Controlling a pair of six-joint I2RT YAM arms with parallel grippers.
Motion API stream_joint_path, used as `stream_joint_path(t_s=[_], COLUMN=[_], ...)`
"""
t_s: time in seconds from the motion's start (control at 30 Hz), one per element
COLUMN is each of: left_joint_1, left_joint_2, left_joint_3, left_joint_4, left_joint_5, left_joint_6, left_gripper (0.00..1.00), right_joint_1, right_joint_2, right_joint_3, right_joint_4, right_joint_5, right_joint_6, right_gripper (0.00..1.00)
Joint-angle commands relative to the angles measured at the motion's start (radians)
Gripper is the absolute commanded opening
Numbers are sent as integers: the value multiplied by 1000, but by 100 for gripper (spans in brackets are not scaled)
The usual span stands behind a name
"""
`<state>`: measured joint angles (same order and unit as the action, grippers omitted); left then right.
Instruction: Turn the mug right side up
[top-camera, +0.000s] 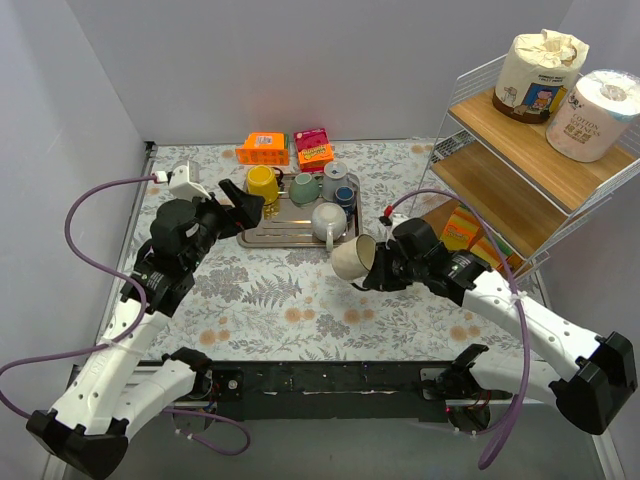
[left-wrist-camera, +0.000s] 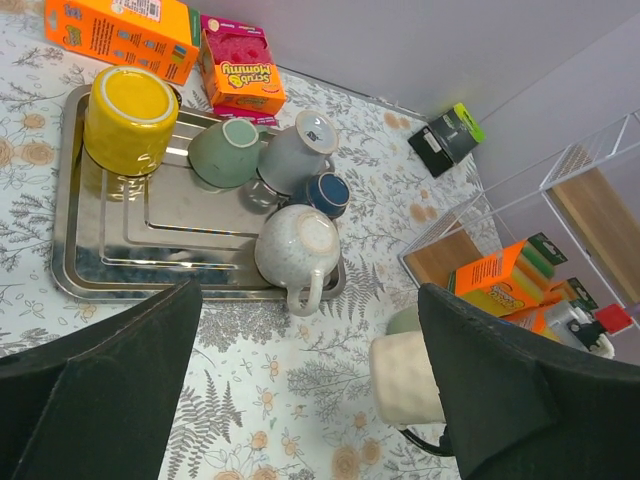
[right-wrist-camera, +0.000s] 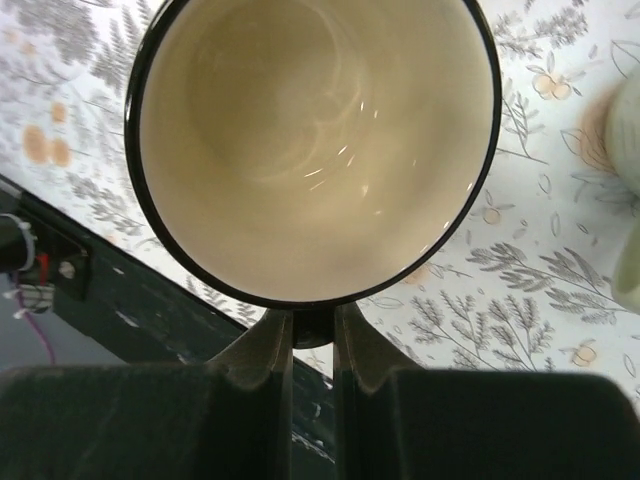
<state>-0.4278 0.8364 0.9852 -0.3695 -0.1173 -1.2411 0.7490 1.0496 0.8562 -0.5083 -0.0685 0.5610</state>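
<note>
A cream mug with a black rim (top-camera: 352, 257) is held tilted above the table, just in front of the tray. My right gripper (top-camera: 378, 270) is shut on its black handle. In the right wrist view the mug's open mouth (right-wrist-camera: 315, 150) faces the camera, with the handle pinched between my fingers (right-wrist-camera: 272, 345). The mug also shows in the left wrist view (left-wrist-camera: 405, 378). My left gripper (top-camera: 248, 204) is open and empty, hovering over the left end of the metal tray (top-camera: 262, 236).
The tray (left-wrist-camera: 100, 270) holds a yellow mug (left-wrist-camera: 128, 118), a green mug (left-wrist-camera: 225, 152), a grey mug (left-wrist-camera: 296, 152), a small blue cup (left-wrist-camera: 326, 193) and a white speckled mug (left-wrist-camera: 296, 246), all upside down or tipped. Sponge boxes (top-camera: 263, 149) lie behind. A wire shelf (top-camera: 520, 170) stands right.
</note>
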Motion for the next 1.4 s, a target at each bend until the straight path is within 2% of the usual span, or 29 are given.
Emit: stream_joint_path(t_s=[0.0,0.23,0.7,0.97,1.07,1.2,1.23,1.37], left_joint_1=[-2,-2,-2,-3,-2,-3,-2,-2], left_joint_2=[0,7,18,21,23,42,47,69], left_joint_3=[6,-6,-17,-22,-28,-25,-20,-11], left_joint_4=[-22,-40,-60,-65,-66,-78,-81,-95], left_joint_5=[-18,-21,-39,-33,-31,-35,-36,-48], left_joint_6=[2,-3,2,0,3,14,17,23], left_gripper=[89,90,92,94,98,98,98,98], right_joint_1=[3,7,35,90,104,122,127,131], right_joint_2=[30,79,185,280,296,306,309,317], right_joint_3=[3,-9,-13,29,40,64,72,104], right_joint_4=[42,27,8,-81,-87,-102,-107,-122], right_joint_5=[48,165,266,455,463,458,457,449], right_joint_6=[-49,-90,-95,-99,-95,-95,-95,-104], right_gripper=[1,1,1,1,1,2,13,29])
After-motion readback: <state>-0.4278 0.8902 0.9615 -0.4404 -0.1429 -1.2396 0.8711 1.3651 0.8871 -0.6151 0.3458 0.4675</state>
